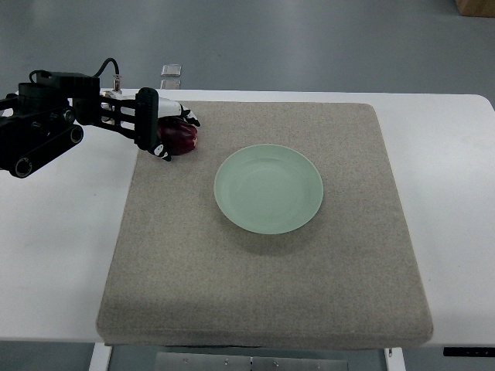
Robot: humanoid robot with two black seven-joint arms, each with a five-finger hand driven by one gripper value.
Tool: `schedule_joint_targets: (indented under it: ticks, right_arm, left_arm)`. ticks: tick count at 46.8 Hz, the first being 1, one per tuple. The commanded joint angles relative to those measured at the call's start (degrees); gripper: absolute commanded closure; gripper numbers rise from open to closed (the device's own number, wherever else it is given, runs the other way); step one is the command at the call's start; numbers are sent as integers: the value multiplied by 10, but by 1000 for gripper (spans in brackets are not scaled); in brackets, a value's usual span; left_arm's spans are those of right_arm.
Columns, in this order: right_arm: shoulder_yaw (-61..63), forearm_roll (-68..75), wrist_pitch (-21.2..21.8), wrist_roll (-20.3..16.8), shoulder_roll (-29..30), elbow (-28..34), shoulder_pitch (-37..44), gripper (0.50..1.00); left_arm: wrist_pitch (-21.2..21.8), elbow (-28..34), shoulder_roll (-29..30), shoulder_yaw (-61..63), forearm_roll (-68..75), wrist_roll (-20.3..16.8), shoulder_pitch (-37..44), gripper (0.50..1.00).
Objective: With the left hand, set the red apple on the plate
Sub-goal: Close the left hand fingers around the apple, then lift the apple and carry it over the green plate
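A dark red apple (182, 137) sits at the far left corner of the grey mat (267, 278). My left hand (165, 127) comes in from the left edge and has its fingers curled around the apple, one above and one below it. A pale green plate (268, 188) lies empty in the middle of the mat, to the right of and nearer than the apple. The right arm does not show.
The mat lies on a white table (54, 255). A small clear object (171, 75) sits past the table's far edge. A brown box corner (476, 6) shows at the top right.
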Motion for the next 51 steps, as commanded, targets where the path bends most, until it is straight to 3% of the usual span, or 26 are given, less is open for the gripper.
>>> schedule_joint_targets:
  ticks: [1,13,21,35,51]
  right_arm:
    - [0,0,0,0,0,0,0,536]
    - [0,1,0,0,0,0,0,536]
    - [0,0,0,1,0,0,0,536]
    - [0,0,0,0,0,0,0,536]
    - [0,0,0,1,0,0,0,536]
  left_arm:
    - [0,0,0,0,2,0,-1,716]
    - [4,7,-2,-1,28,0,0,868]
    - [19,10,-8,-1,28,0,0,902]
    - [31,1,-9,-11,23,0,-9,902]
    - [35,-76,-47,-33,23,0,-32,879]
